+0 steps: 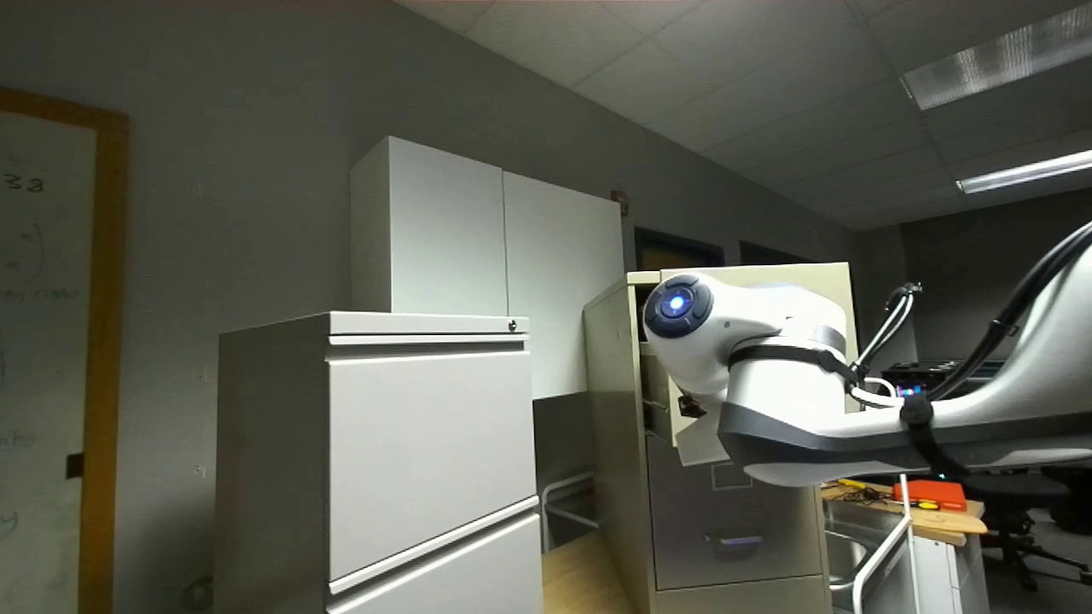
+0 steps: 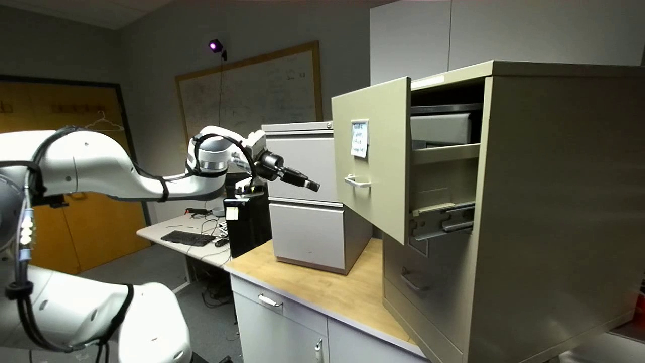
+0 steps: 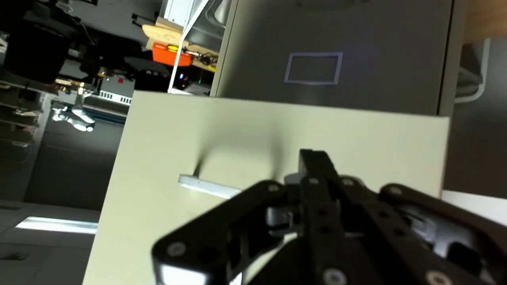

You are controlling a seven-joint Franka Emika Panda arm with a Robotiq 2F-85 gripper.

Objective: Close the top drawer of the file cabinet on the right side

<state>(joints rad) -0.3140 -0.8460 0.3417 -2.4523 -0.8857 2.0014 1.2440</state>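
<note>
The top drawer (image 2: 387, 156) of the beige file cabinet (image 2: 554, 212) is pulled out in both exterior views. Its flat front has a paper label and a small metal handle (image 2: 358, 182). Boxes show inside it. In an exterior view the arm covers much of the drawer front (image 1: 768, 275) on the file cabinet (image 1: 616, 443). My gripper (image 2: 313, 185) is shut and empty, pointing at the drawer front, with a gap between them. In the wrist view the shut fingertips (image 3: 315, 153) are in front of the drawer front (image 3: 376, 138), beside the handle (image 3: 206, 187).
A light-grey cabinet (image 2: 305, 166) stands on the wooden counter (image 2: 302, 287) beside the file cabinet; it also shows in an exterior view (image 1: 435, 452). A white wall cupboard (image 1: 448, 230) hangs behind. A closed lower drawer (image 2: 436, 297) lies under the open one.
</note>
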